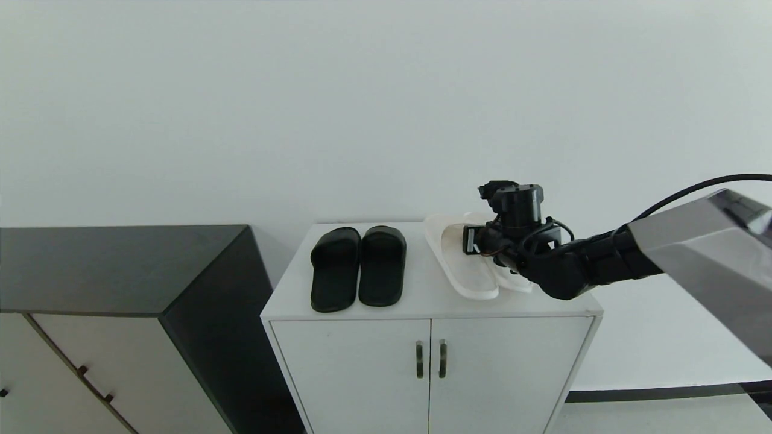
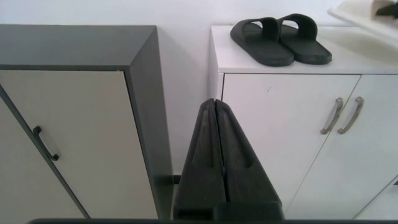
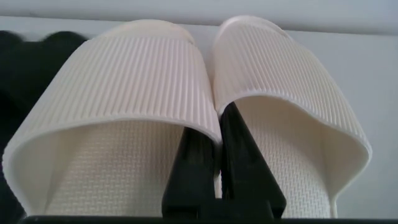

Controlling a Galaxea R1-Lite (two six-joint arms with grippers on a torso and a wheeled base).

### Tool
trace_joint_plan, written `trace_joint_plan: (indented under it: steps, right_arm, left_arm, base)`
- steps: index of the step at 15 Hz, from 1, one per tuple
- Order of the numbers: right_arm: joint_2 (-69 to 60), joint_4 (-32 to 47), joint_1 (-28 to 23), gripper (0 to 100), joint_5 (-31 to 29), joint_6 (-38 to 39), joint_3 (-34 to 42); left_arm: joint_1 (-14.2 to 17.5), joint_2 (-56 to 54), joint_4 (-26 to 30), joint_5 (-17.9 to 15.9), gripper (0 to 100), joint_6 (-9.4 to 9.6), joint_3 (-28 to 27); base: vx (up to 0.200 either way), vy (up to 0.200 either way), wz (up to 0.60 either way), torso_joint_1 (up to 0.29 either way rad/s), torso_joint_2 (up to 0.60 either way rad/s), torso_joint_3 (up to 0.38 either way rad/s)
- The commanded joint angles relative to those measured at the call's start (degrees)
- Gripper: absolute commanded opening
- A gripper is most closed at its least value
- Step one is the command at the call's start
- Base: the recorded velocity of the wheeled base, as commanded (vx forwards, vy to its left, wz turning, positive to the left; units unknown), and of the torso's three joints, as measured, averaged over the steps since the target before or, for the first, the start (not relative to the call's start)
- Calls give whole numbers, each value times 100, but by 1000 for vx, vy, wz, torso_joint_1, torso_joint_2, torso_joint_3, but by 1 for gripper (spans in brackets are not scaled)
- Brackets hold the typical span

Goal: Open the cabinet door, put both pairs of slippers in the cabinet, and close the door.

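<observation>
Head view: right gripper (image 1: 471, 241) sat right of centre at the white slippers (image 1: 467, 274) on the cabinet (image 1: 422, 304). Black slippers (image 1: 359, 265) lay centre; doors (image 1: 350, 374) were shut.

Left wrist view: left gripper (image 2: 216, 124) was clenched and empty, facing the cabinet front.

Right wrist view: fingers pinched the slippers' adjoining straps, presumably to lift both together.

I found no legible writing.

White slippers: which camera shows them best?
Right wrist view: white slippers close up, right gripper shut on their inner strap edges. Head view: the arm covers part of them. Left wrist view: one corner.
</observation>
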Motion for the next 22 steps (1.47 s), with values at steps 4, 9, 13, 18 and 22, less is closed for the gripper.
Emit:
trace_joint_plan:
  steps: [4, 9, 13, 18, 22]
  right_arm:
    - [-2497, -166, 440, 0, 1629, 154, 2450]
    - [-3182, -957, 703, 0, 2253, 329, 3944]
    - [-3182, -1098, 721, 0, 2261, 312, 4120]
    - [-3235, -1379, 730, 0, 2261, 294, 4410]
    - [-3253, -1458, 730, 0, 2428, 259, 4630]
  left_arm:
    - [2, 7, -1, 1, 0, 1, 1]
    - [2, 7, -1, -8, 0, 1, 1]
    - [2, 7, -1, -8, 0, -25, 1]
    - [2, 7, -1, -8, 0, -34, 1]
    - [2, 7, -1, -8, 0, -43, 10]
  base:
    - [0, 0, 0, 0, 0, 0]
    - [0, 0, 0, 0, 0, 0]
    - [-100, 0, 0, 1, 1, 2]
    - [-200, 0, 0, 1, 3, 1]
    - [-100, 0, 0, -1, 0, 0]
